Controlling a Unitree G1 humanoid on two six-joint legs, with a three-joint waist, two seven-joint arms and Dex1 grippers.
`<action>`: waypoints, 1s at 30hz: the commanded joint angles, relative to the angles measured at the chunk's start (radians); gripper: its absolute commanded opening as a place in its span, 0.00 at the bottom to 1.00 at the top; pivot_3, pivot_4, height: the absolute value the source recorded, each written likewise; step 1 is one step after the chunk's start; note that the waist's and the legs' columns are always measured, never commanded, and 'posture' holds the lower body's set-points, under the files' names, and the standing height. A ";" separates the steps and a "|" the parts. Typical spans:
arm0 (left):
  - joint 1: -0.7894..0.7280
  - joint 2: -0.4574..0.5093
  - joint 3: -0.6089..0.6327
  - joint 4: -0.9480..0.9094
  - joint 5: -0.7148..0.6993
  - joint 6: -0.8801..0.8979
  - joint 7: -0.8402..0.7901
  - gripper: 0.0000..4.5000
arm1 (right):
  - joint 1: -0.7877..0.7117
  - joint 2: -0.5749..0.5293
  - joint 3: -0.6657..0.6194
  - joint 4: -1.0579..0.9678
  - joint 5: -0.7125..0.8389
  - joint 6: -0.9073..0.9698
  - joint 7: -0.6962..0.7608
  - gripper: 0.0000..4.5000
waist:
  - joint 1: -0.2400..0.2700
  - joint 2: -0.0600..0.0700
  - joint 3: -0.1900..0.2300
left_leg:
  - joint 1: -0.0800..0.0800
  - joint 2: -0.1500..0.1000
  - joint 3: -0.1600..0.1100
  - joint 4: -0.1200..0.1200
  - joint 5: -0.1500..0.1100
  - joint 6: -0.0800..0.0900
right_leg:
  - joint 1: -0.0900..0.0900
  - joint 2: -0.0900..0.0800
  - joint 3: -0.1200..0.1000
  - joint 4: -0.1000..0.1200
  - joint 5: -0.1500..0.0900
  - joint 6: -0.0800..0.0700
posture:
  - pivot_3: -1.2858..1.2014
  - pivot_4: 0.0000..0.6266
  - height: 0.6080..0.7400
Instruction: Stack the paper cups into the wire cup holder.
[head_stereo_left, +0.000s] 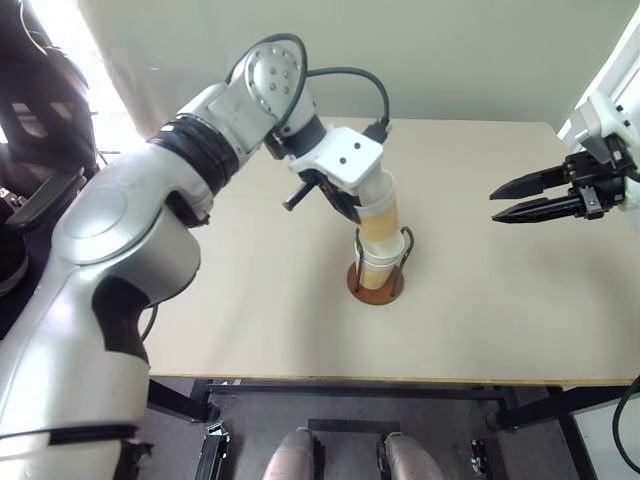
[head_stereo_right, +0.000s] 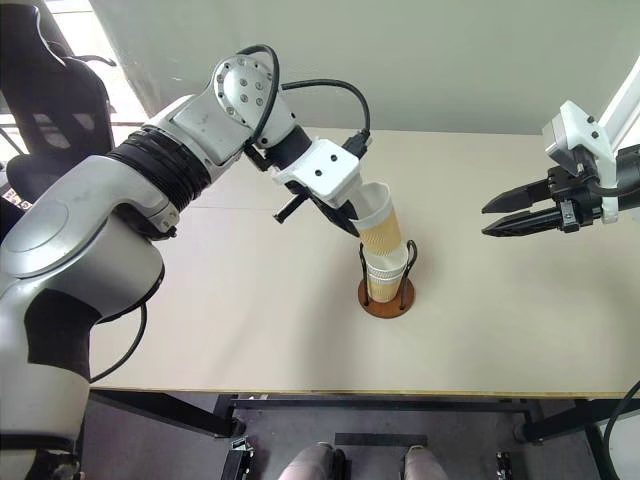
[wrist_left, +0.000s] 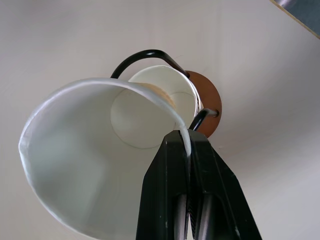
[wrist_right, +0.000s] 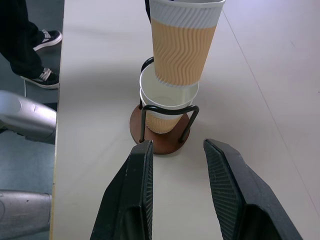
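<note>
tilted paper cup (wrist_right: 183, 47) entering cups (wrist_right: 165, 102) in wire cup holder (wrist_right: 161, 137)

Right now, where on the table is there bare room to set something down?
Bare table lies left of the wire cup holder, and between it and the right gripper. Crowded at the holder: the left gripper pinches a paper cup over nested ones.

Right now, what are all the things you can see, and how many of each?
Cups: at least two, white with orange sides; one in the holder, one tilted, entering it, pinched at its rim.
Holder: one, brown base, black wire loops; mid-table.
Table: one, beige.
Chair: one, black; beyond the table's left end.
Person's shoes: two, dark; on the floor beside the table.
Left end effector: black, shut on the tilted cup's rim.
Right end effector: black, open, empty, apart from the holder.
</note>
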 joint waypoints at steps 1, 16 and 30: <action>-0.029 -0.001 0.006 -0.008 -0.017 -0.017 -0.031 0.01 | -0.009 -0.023 -0.025 -0.022 0.004 0.000 0.004 0.35 | 0.000 0.000 0.000 | 0.000 0.000 0.001 0.000 0.000 0.000 | 0.000 0.001 0.000 0.000 0.000 0.000 | 0.52 0.24 1.00; -0.028 -0.053 0.002 0.015 0.001 -0.057 -0.031 0.01 | 0.025 -0.031 -0.060 -0.055 -0.001 0.009 0.002 0.35 | 0.003 0.000 0.000 | 0.000 -0.001 0.001 0.000 0.000 0.000 | 0.000 0.001 -0.001 0.000 0.000 0.001 | 0.52 0.24 1.00; -0.027 -0.083 0.025 0.099 0.094 -0.125 -0.031 0.01 | 0.041 -0.030 -0.082 -0.068 -0.005 0.019 -0.010 0.35 | 0.004 0.000 0.000 | 0.000 -0.001 0.001 0.000 0.000 0.000 | 0.001 0.000 -0.001 0.000 0.001 0.002 | 0.52 0.24 1.00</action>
